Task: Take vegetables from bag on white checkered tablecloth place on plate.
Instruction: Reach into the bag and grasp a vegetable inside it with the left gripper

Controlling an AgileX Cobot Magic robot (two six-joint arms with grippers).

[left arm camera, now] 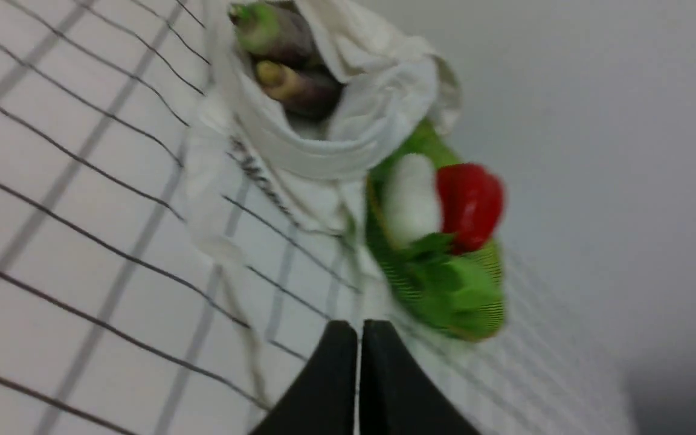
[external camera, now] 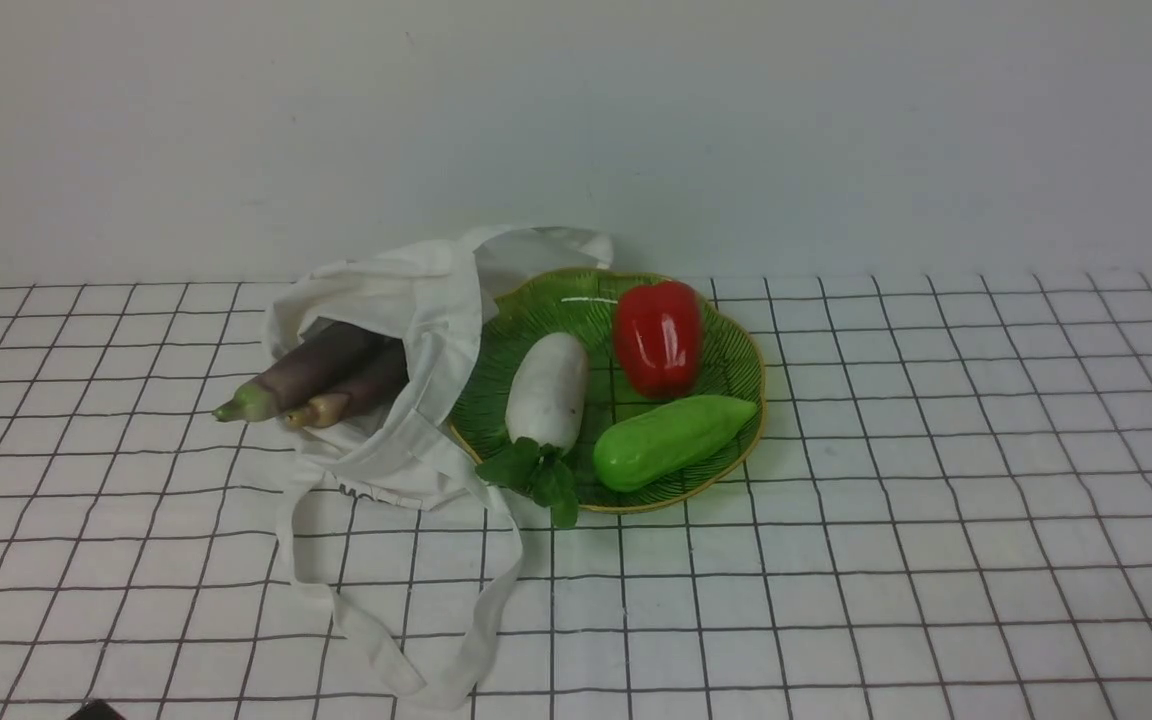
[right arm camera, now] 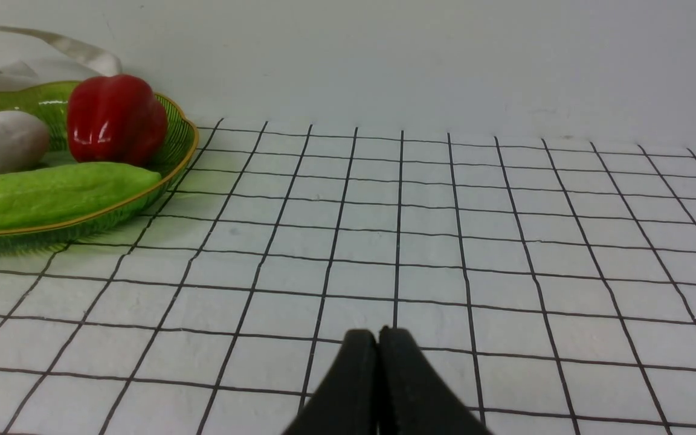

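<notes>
My left gripper had its jaws pressed together on nothing, and so did my right gripper. The two eggplants lay side by side in the open mouth of the bag on the white checkered tablecloth. The green-tipped eggplant and the tan-tipped eggplant pointed their stem ends out toward my left, and their long axes ran back to the right, into the cloth and toward the plate. The bag sat on my left side, and my left wrist camera looked straight into its mouth, ahead of those jaws, so I judged the left arm the nearer one. My right wrist saw only the plate with its vegetables and a strap loop, well off to one side. Cloth covered the far ends of both eggplants, so I could not tell how deep they went or whether a fold lay over them. The left wrist picture was smeared with blur. The bag's edge overlapped the plate's left rim, and a white radish, a red bell pepper and a green vegetable took up much of the dish.
</notes>
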